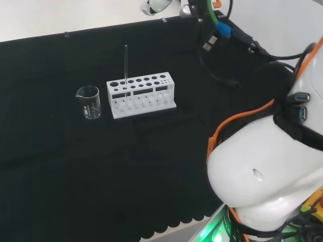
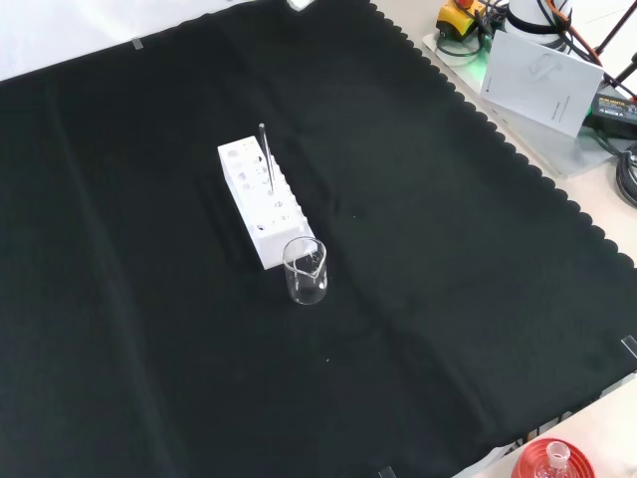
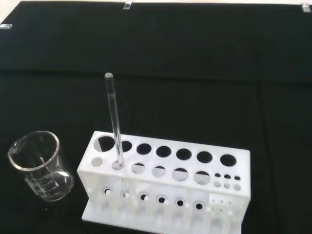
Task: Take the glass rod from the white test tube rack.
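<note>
Step in hand, as I judge: approach, nothing grasped yet. Cannot tell state of my hand.

Beaker [image 3: 41, 165], clear and empty, just beside rack's end. White test tube rack [image 3: 165, 187] on black cloth [image 1: 60, 166]. Glass rod [image 3: 113, 122] upright in front-row hole near rack's beaker end; thin, clear, top well above rack.

Next move needs: descend over rod top, pinch, lift straight up.

1. The glass rod [image 3: 113, 124] is clear, smooth glass.
2. The test tube rack [image 3: 165, 187] is matt white plastic.
3. The beaker [image 3: 40, 165] is glossy clear glass.
4. The tabletop [image 2: 448, 299] wears matt black cloth.
</note>
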Action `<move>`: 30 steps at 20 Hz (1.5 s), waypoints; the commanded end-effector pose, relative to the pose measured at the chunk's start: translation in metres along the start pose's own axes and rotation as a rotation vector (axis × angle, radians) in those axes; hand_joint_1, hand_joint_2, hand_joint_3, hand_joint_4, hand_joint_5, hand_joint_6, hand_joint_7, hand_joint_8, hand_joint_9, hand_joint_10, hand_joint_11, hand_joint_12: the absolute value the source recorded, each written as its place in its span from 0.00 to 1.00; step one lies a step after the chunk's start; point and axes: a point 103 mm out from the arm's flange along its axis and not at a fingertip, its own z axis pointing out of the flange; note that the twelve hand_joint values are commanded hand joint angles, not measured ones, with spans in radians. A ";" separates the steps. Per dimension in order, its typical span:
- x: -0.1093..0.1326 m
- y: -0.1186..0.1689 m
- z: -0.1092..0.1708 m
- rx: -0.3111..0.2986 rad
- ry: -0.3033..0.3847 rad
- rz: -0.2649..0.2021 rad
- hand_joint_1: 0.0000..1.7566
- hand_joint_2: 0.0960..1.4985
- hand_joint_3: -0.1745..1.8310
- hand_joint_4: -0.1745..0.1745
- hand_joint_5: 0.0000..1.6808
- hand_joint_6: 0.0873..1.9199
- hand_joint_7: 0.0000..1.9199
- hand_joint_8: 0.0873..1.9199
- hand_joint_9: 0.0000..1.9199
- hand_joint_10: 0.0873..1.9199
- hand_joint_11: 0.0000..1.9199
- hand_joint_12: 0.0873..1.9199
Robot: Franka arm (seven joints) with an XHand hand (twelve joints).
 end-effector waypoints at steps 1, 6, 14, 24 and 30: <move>-0.004 0.026 0.010 0.019 0.010 -0.044 0.39 0.55 0.35 0.01 0.04 0.30 0.10 0.50 0.16 0.48 0.12 0.73; -0.004 0.039 0.021 0.043 0.004 -0.054 0.41 0.53 0.35 0.00 0.04 0.33 0.13 0.50 0.19 0.48 0.15 0.72; 0.005 0.052 0.035 0.082 -0.009 -0.055 0.44 0.50 0.36 0.00 0.04 0.36 0.14 0.50 0.20 0.48 0.16 0.72; 0.022 0.063 0.048 0.112 -0.022 -0.086 0.46 0.48 0.37 0.00 0.05 0.38 0.16 0.50 0.22 0.48 0.17 0.72; 0.029 0.073 0.060 0.127 -0.038 -0.114 0.50 0.43 0.40 0.00 0.09 0.43 0.21 0.49 0.26 0.46 0.22 0.70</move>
